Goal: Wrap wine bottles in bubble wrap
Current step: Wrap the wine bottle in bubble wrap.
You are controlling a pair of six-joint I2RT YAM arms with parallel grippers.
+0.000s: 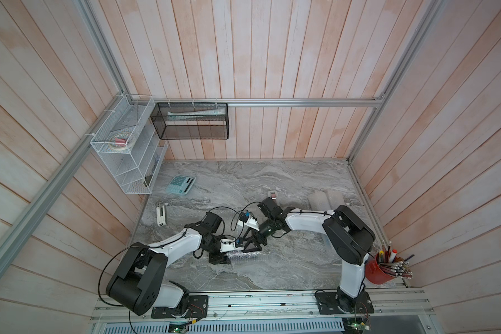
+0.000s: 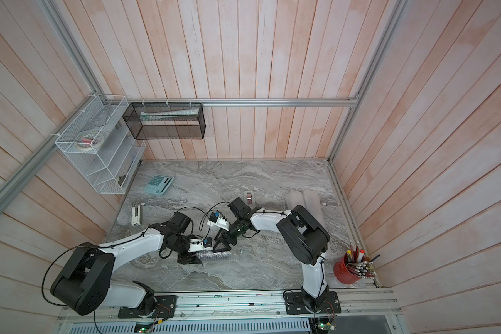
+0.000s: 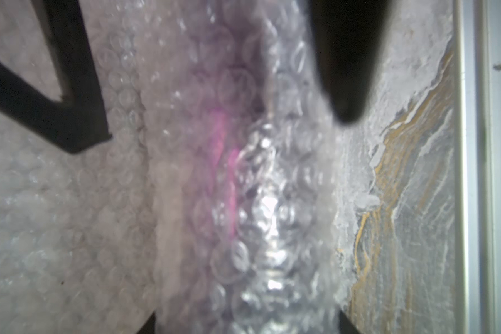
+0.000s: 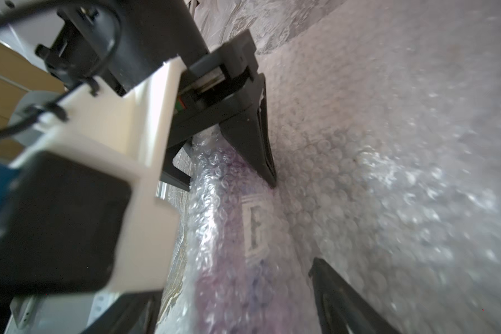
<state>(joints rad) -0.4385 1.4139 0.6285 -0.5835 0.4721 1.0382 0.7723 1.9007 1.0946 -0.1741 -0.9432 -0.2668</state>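
- The bottle (image 4: pixel 235 260), purple with a white label (image 4: pixel 255 228), lay on its side near the front middle of the table (image 1: pixel 272 179). It was rolled up inside the bubble wrap (image 4: pixel 388 144), and its colour showed through the bubbles in both wrist views.
- The loose part of the sheet spread flat on the table on the far side of the roll, away from the front rail (image 3: pixel 475 173).
- The left gripper (image 1: pixel 225 259) came down over the left end of the roll. Its fingers (image 4: pixel 258 138) stood partly apart, one on each side of the roll. One lay in the crease where the roll met the flat sheet. Whether they were squeezing the roll could not be told.
- The right gripper (image 1: pixel 252 250) was just beside it, further right along the roll. Its fingers (image 4: pixel 339 303) were spread wide and straddled the roll, one over the flat sheet and one on the rail side, with nothing held.
- In both top views the two grippers were almost touching.
- Two pale rolls (image 1: pixel 326 199), which looked like rolled bubble wrap, lay side by side at the far right of the table. What was inside them could not be made out.
- A tape dispenser (image 1: pixel 273 194) stood behind the right arm, a calculator (image 1: pixel 180 184) and a stapler (image 1: pixel 161 215) lay to the left, and a red cup (image 1: pixel 378 271) of pencils stood at the front right corner.
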